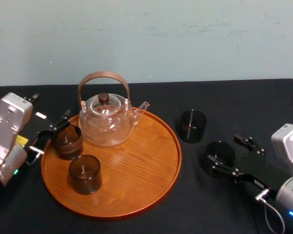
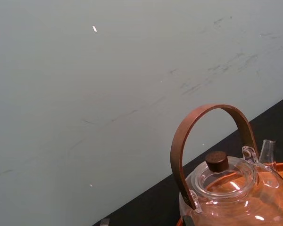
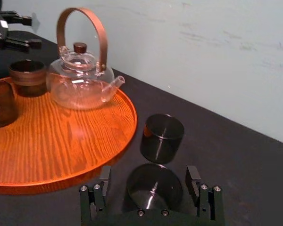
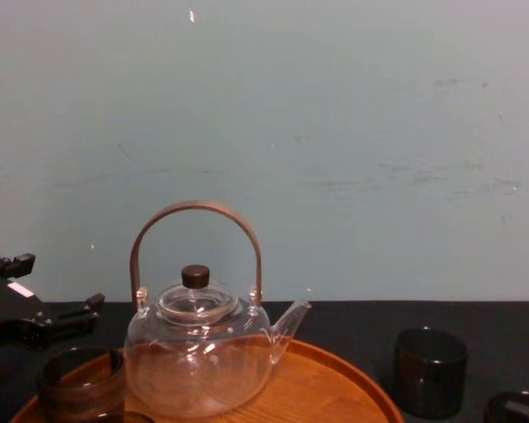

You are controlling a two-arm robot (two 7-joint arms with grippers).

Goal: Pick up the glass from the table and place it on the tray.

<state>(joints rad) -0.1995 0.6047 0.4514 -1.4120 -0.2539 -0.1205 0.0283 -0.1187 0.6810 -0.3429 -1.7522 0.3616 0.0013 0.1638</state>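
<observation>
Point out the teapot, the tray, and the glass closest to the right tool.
teapot (image 1: 106, 126), head view, on its clear belly.
tray (image 1: 136, 165), head view, on bare wood near its middle.
closest glass (image 3: 154, 186), right wrist view, on its dark wall.

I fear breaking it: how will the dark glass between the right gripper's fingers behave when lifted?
The dark glass looks rigid and thin-walled, so probably fragile if squeezed hard. Its glossy side may slip in the open right gripper. Short and wide, it should hardly tip. The left gripper is by the tray.
</observation>
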